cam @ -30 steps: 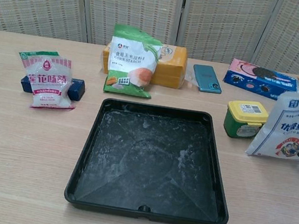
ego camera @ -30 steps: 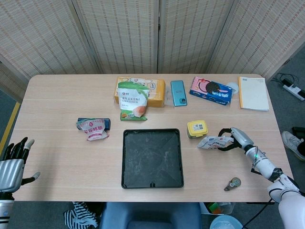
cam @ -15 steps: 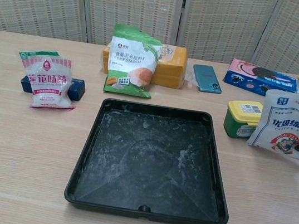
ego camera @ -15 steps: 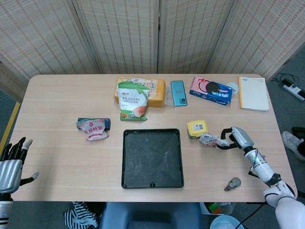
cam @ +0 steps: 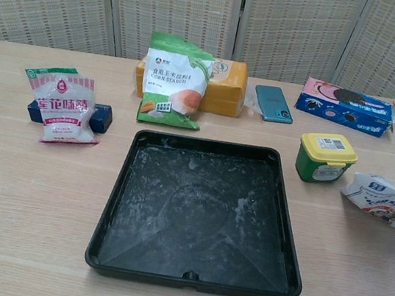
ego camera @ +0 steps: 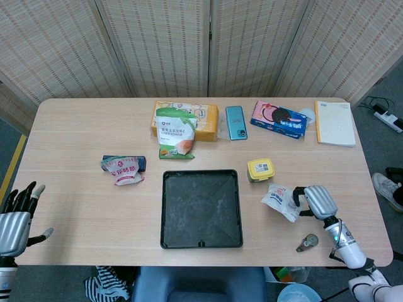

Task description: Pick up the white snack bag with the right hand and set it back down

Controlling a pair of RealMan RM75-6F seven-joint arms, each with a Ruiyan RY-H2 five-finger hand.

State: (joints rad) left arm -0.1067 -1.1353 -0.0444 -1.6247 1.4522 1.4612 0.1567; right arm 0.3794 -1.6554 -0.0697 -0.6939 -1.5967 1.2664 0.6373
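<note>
The left hand (ego camera: 16, 220) idles at the near left edge, fingers spread, holding nothing. Right of the black tray (ego camera: 201, 208), the white snack bag (ego camera: 280, 201) is tilted low over the worktop (ego camera: 82, 189), near the yellow-lidded tub (ego camera: 260, 169). The right hand (ego camera: 315, 201) sits against its right edge; whether it grips cannot be told. The set-down looks nearly finished; next, letting go, if it does grip, and withdrawing. Woven screens (ego camera: 157, 44) stand behind the pale wooden surface.

Glossy plastic white snack bag (ego camera: 281, 202) is low over a matt wood-grain table (ego camera: 75, 207) beside a scuffed black tray (ego camera: 201, 208).
</note>
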